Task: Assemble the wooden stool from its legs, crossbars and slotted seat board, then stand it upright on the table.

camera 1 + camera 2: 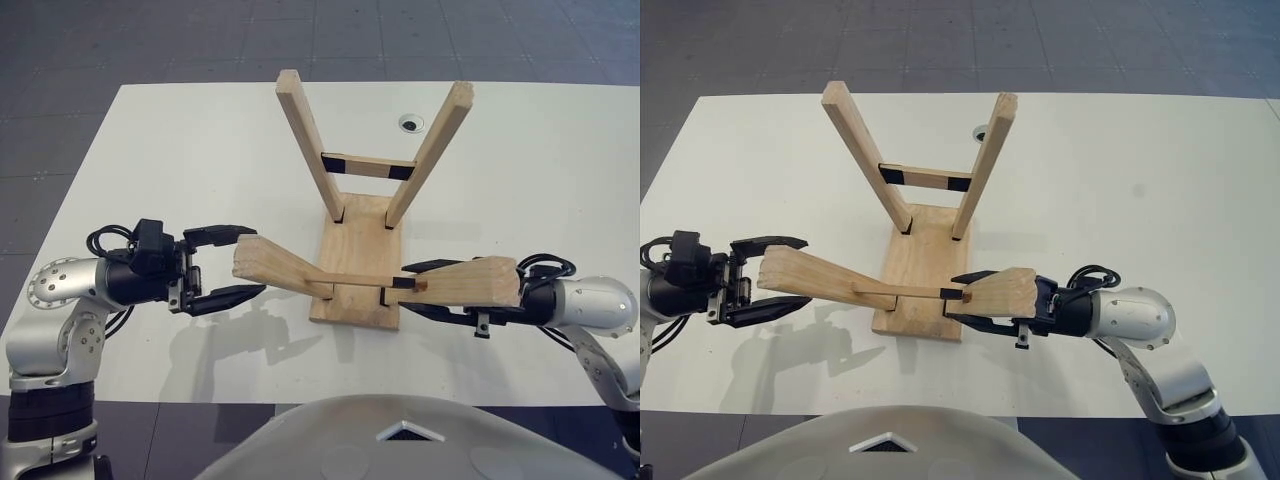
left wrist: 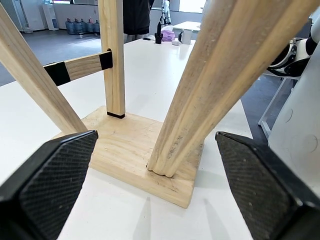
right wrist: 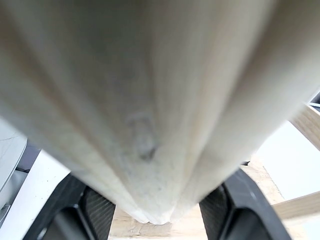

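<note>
Right tool (image 1: 965,298) grips the right near leg (image 1: 470,280); left tool (image 1: 254,262) gapes wide around the left near leg (image 1: 278,266).

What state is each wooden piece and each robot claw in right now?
Wooden slotted seat board: flat on table.
Far wooden leg pair with crossbar: standing on board.
Near leg pair: leaning, feet at board.
Left gripper: open, straddling near leg pair.
Right gripper: shut on near leg pair.

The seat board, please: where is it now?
Head views: the seat board lies flat at the table's centre, under the legs, between left gripper and right gripper.
</note>
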`<action>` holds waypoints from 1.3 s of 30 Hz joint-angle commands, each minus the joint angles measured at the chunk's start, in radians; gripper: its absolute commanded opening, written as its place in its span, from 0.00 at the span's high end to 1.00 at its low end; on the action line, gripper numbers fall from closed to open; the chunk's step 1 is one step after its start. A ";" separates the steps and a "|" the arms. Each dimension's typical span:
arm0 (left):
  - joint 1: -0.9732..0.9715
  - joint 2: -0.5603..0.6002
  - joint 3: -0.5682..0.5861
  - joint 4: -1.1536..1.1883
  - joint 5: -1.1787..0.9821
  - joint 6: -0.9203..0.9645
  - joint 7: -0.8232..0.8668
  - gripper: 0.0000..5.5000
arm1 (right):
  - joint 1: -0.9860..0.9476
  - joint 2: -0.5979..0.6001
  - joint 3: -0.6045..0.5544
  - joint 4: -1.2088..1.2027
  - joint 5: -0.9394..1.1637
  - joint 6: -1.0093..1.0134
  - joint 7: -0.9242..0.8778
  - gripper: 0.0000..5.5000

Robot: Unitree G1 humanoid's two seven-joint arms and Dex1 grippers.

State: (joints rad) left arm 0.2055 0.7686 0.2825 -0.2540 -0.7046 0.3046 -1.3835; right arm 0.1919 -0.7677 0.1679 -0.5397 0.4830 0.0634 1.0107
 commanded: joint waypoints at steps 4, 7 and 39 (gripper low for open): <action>0.071 0.040 0.085 -0.052 -0.070 0.011 -0.050 0.21 | -0.006 -0.027 0.106 0.114 -0.119 0.116 -0.029 0.63; 0.094 0.043 0.100 -0.064 -0.081 0.005 -0.066 0.21 | -0.038 -0.057 0.106 0.108 -0.092 0.142 -0.009 0.63; 0.149 0.027 0.122 -0.157 -0.136 0.034 -0.023 0.21 | -0.190 -0.083 0.253 0.093 -0.062 0.320 0.024 0.63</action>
State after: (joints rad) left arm 0.3663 0.7943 0.4063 -0.3828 -0.8321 0.3265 -1.4283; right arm -0.0472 -0.8188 0.3019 -0.4849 0.5226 0.2555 1.0165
